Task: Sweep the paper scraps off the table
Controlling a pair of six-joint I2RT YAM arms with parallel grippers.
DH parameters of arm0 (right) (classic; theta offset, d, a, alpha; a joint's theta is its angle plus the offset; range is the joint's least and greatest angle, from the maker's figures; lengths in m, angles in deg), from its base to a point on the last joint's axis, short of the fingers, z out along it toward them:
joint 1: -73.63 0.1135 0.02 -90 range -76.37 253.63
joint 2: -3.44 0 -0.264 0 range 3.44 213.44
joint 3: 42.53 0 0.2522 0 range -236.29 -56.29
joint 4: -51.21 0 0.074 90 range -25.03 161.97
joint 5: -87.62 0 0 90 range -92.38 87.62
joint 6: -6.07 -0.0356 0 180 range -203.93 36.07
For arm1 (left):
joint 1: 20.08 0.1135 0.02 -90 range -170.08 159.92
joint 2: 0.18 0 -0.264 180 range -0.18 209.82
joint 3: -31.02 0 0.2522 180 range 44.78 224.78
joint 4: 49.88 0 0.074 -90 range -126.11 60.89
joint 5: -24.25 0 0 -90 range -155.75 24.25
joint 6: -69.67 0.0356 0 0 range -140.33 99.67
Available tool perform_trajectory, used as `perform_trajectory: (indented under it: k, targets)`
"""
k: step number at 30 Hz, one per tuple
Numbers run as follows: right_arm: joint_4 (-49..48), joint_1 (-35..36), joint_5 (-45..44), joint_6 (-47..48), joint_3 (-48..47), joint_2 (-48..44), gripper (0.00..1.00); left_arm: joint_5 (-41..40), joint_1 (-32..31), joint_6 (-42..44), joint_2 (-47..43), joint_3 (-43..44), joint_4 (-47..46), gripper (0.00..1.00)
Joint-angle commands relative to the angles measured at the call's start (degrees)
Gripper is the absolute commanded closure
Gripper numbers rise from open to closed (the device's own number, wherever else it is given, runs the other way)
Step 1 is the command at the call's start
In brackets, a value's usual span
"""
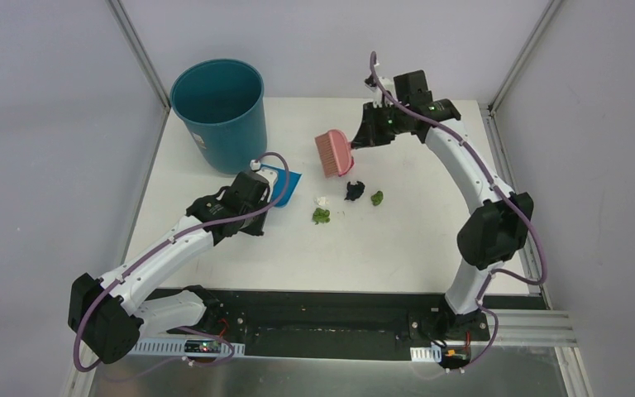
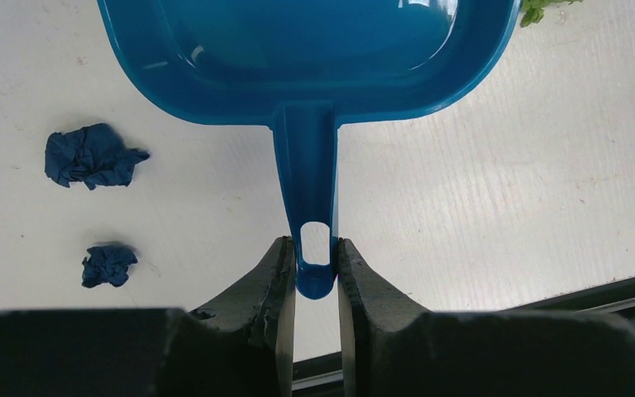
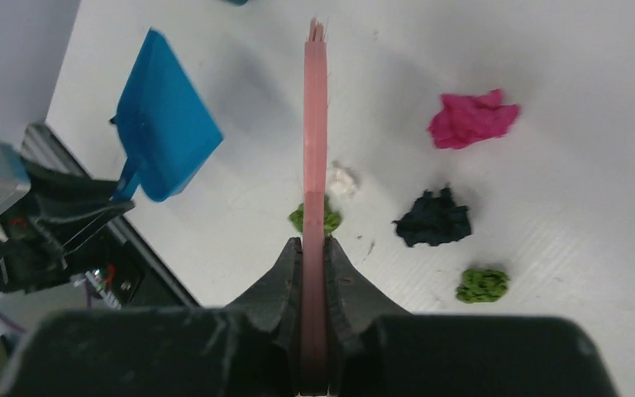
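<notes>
White table [image 1: 397, 248], grey walls [image 1: 41, 165] all round. Got a teal bin [image 1: 219, 112] standing upright at the far left corner; contents impossible to tell, only inner wall showing from above. Near it, blue dustpan [image 2: 314, 50], handle tip pinched in the left gripper [image 2: 314, 266], jaws narrow, right at the hanging hole. Tray showing plain glossy blue in the left wrist view, with a green wad [image 2: 537, 10] just past its far right corner. Pink brush [image 3: 315, 124] clamped edge-on in the right gripper [image 3: 314, 248], jaws tight on the handle. Brush head on the move on the far side of the scraps [image 1: 354, 191] in the top view; no telling about bristles touching the table or not. Scraps all lying on the table: green, white bit [image 1: 321, 201] and black wad [image 3: 434, 219] bunched mid-table between dustpan and brush, second green one [image 1: 377, 198] a bit right, magenta wad [image 3: 471, 118] beside the brush, two dark blue wads [image 2: 91, 155] off to the left of the dustpan handle.
</notes>
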Motion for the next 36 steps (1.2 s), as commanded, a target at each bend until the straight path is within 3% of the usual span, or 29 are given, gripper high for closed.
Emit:
perform_trajectory:
  k: [1,10,14,17,25,30,36]
  targets:
    - [0.1,3.0,7.7,-1.8,5.5,-0.3,1.0,0.5,0.6,0.6,-0.6,0.8,-1.7,1.0]
    - [-3.5,4.8,8.2,-7.9,9.9,4.9,1.0,0.1,0.6,1.0,-0.6,0.9,-1.9,1.0]
    - [-0.9,4.6,6.2,-6.4,15.9,3.2,1.0,7.8,0.4,3.0,1.2,2.5,-2.4,1.0]
    - [2.6,3.1,5.9,-3.2,20.7,0.1,1.0,12.6,-0.2,2.7,3.8,4.2,-1.6,1.0]
    - [18.4,-7.7,6.7,9.2,24.6,-9.6,1.0,9.9,-6.9,3.0,13.4,11.3,9.8,1.0]
    - [18.6,-13.1,4.5,17.6,24.5,-19.8,1.0,10.7,-10.8,3.2,17.3,14.0,15.0,1.0]
    - [11.1,-14.4,-0.6,19.7,25.0,-28.7,1.0,14.4,-15.1,3.2,22.1,17.9,22.1,1.0]
